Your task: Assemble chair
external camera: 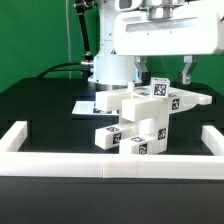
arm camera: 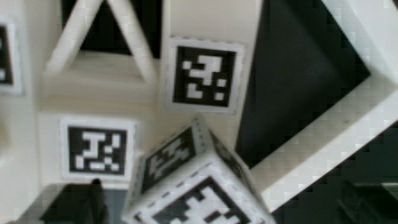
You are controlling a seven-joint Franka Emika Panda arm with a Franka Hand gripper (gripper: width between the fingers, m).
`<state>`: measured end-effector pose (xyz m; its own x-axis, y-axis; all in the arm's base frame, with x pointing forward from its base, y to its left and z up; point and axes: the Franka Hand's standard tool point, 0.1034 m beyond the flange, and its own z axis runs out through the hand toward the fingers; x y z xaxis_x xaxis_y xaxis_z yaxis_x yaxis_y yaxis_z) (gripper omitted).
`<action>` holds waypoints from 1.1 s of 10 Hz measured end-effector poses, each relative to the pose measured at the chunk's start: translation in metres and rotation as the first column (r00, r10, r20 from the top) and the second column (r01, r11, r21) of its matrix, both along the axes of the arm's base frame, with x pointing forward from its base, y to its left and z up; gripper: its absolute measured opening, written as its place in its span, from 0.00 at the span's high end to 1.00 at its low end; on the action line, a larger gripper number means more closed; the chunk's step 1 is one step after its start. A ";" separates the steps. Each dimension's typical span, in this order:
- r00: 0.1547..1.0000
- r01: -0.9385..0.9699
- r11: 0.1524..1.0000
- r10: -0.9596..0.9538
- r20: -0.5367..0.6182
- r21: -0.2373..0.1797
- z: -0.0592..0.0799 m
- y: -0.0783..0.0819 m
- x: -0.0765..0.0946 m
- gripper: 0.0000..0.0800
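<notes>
A green backdrop (external camera: 30,40) hangs behind a black table (external camera: 40,100), fenced at six o'clock and down both flanks by a low white border wall (external camera: 110,165). My base (external camera: 110,70) stands at twelve o'clock, and the marker board (external camera: 88,105) lies flat toward nine o'clock of the pile.

The chair (external camera: 140,120) is nearly built. Its parts are joined and lie tipped over at the middle of the table: a flat panel (external camera: 185,98) on top, reaching out toward three o'clock, with square legs (external camera: 112,138) stacked and leaning below it toward seven o'clock. How each part bears on the next I cannot tell.

My gripper (external camera: 167,75) hangs just above the flat panel with its jaws spread wide and the small tagged block between them, not yet gripped; the fingers (external camera: 186,72) stand clear of the plastic. I judge this to be a late step: turning the small tagged block tight on the nearly built chair.

The next move calls for keeping a finger on each side of the block, square to its faces, then closing without nudging the rest of the chair.

Everything is smooth, hard white plastic with crisp edges and blocky sections. In the wrist view the chair (arm camera: 107,90) fills the frame at close range, its black-and-white tags (arm camera: 205,78) printed flat on matte faces, one block turned corner-on.
</notes>
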<state>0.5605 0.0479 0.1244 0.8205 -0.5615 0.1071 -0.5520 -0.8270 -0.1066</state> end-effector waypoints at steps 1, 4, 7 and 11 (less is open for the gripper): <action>1.000 -0.015 1.000 0.015 0.000 -0.003 0.000 0.000 0.000 0.19; 0.994 -0.105 0.994 0.105 0.001 -0.017 0.000 -0.001 0.000 0.19; 0.931 -0.363 0.929 0.364 0.002 -0.070 -0.001 -0.006 0.000 0.19; 0.919 -0.393 0.916 0.394 -0.001 -0.077 -0.001 -0.006 0.000 0.53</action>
<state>0.5602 0.0416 0.1229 0.9717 -0.1831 0.1492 -0.1788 -0.9830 -0.0415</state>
